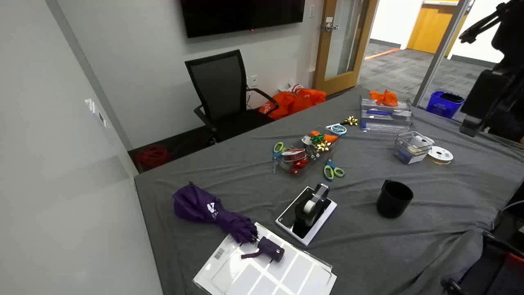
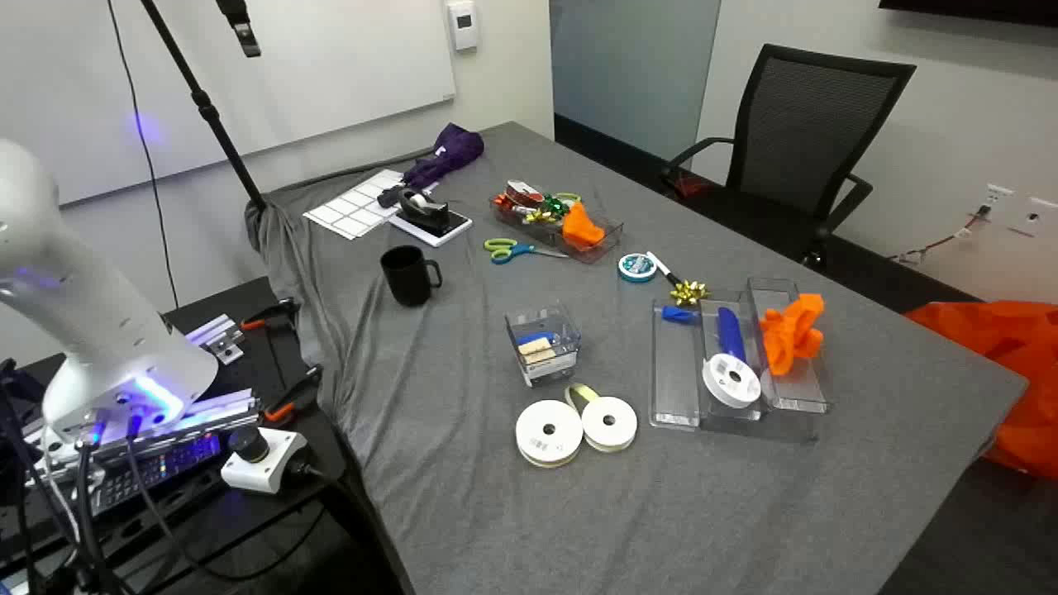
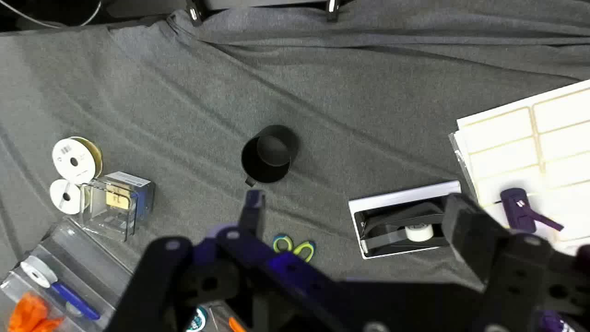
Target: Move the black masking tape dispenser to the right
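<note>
The black masking tape dispenser [image 1: 305,211] holds a white roll of tape. It sits on a flat dark box with a white border [image 1: 321,223]. The dispenser also shows in an exterior view [image 2: 424,213] and in the wrist view [image 3: 396,219], where my right finger hides one end of it. My gripper [image 3: 356,201] is open and empty, its fingers wide apart, high above the table. Dark parts of the gripper [image 1: 487,94] show at the upper right edge of an exterior view, far from the dispenser.
A black cup [image 1: 394,199] stands beside the dispenser. White label sheets [image 1: 266,270] and a purple umbrella [image 1: 208,211] lie on its other side. Scissors [image 2: 517,250], a clear tray of ribbons and bows [image 2: 607,240], a clear bin [image 2: 545,343] and ribbon spools [image 2: 550,434] are also there.
</note>
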Available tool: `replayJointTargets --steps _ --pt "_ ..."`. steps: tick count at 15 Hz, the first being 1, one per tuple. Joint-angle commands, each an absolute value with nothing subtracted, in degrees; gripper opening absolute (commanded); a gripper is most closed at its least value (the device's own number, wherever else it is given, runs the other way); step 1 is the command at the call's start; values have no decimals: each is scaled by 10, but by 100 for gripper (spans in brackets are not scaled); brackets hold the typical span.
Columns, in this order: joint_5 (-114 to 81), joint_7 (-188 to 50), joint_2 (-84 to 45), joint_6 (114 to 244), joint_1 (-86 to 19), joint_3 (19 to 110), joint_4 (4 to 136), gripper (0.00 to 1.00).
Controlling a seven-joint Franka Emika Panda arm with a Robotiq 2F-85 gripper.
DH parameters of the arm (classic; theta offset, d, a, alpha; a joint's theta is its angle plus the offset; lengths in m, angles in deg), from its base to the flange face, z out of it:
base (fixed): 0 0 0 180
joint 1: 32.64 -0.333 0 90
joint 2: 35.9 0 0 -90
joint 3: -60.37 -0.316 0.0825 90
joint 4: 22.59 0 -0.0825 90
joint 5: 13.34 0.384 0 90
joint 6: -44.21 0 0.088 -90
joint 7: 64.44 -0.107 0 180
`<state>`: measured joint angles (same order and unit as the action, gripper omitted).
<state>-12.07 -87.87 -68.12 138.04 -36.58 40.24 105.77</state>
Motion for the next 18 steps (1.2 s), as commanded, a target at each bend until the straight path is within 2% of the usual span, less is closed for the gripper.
replayJointTargets --steps 1,9,13,18 --pt "-126 -885 -678 1379 -379 412 1056 100" --pt "-126 -885 -678 1379 -379 412 1056 100" --pt "-96 -1068 -656 1414 -360 375 1071 100" --pt "-107 -1246 -575 1504 -354 375 1068 100"
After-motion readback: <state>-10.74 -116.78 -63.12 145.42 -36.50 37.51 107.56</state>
